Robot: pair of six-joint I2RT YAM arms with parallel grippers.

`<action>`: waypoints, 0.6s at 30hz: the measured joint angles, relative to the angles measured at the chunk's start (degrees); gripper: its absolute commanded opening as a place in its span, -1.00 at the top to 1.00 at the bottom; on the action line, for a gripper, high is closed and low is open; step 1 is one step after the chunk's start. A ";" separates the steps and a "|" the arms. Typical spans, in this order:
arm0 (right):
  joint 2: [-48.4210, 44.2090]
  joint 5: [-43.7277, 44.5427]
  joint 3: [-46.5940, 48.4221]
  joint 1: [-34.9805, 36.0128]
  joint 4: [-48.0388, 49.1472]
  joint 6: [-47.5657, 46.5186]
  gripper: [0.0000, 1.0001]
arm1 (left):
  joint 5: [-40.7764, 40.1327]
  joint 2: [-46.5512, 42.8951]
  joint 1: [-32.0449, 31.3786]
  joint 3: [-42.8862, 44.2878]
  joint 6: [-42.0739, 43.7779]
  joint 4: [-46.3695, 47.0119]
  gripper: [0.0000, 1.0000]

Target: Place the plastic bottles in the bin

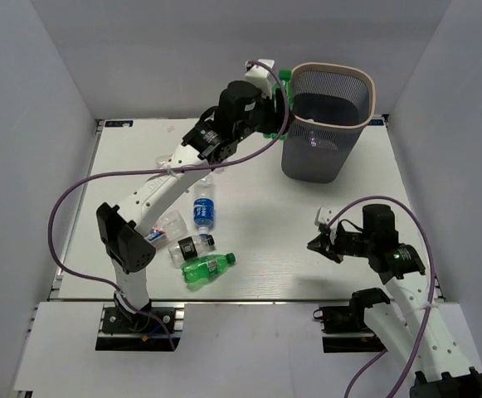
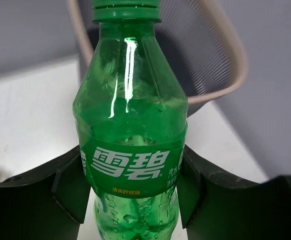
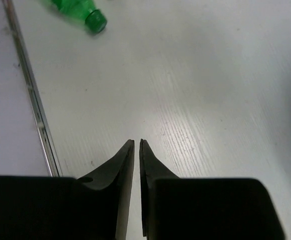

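Observation:
A green plastic bottle point(image 2: 132, 125) with a green label stands upright between the fingers of my left gripper point(image 2: 132, 190), which is shut on it at label height. In the top view the left gripper point(image 1: 267, 104) holds this bottle point(image 1: 284, 83) high beside the left rim of the dark mesh bin point(image 1: 365, 99). The bin's beige rim point(image 2: 230, 55) curves just behind the bottle. My right gripper point(image 3: 136, 145) hovers low over bare table, its fingers almost touching with nothing between them. It sits at the front right point(image 1: 317, 245).
Several bottles lie on the table at front left: a blue-labelled one point(image 1: 203, 209), a black-labelled one point(image 1: 192, 247), a second green one point(image 1: 208, 267) point(image 3: 85, 12), and a clear one point(image 1: 167, 224) partly behind the left arm. The table's metal front edge point(image 3: 35, 115) runs beside the right gripper.

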 measured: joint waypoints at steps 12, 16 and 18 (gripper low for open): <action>4.63 -4.26 -2.62 0.02 -2.19 -8.98 0.62 | 13.14 11.82 -0.24 11.15 -3.37 32.94 0.19; 4.39 -4.15 -2.62 0.00 -1.53 -8.72 0.03 | 12.92 19.52 -0.24 14.12 -5.51 40.11 -0.71; 3.63 -3.82 -2.64 0.02 -0.83 -7.93 -0.40 | 12.55 25.14 -0.24 18.84 -6.34 41.09 -1.00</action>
